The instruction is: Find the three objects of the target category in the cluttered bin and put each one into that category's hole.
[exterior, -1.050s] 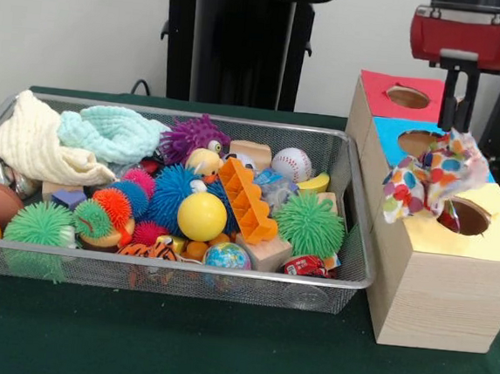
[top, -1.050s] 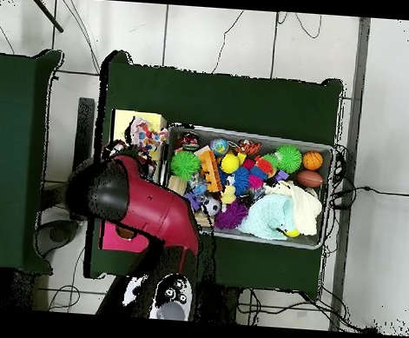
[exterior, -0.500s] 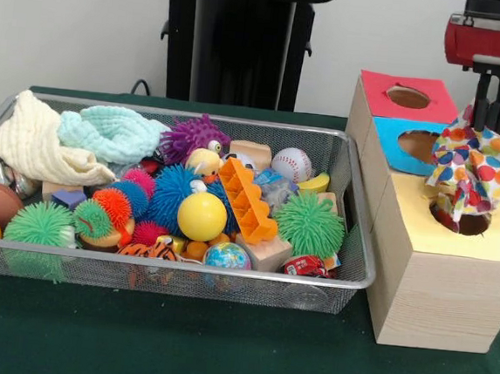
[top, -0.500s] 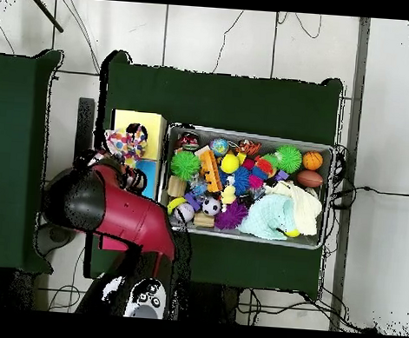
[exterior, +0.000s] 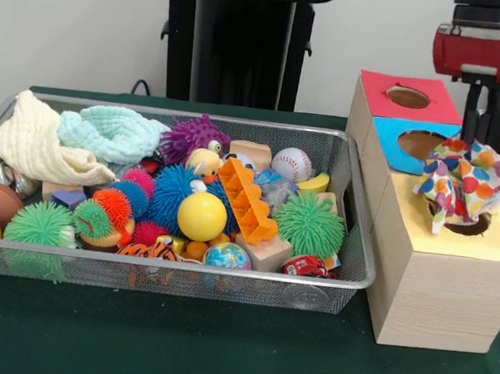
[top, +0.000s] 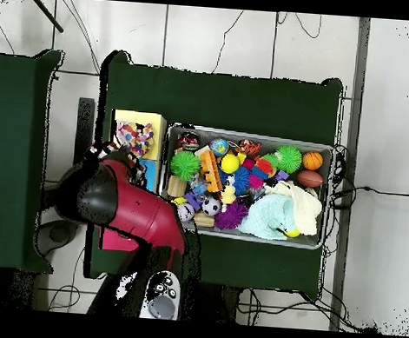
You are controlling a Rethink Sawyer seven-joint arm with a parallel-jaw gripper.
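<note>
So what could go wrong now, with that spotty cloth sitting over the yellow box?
The polka-dot cloth is spread wider than the yellow box's hole, so it may bunch on the rim rather than drop through. Part of it hangs toward the blue section, so it could slide into the wrong hole.

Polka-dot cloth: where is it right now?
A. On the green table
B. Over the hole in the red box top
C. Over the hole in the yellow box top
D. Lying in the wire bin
C: the polka-dot cloth hangs below the gripper, draped over the yellow box top and covering most of its hole.
</note>
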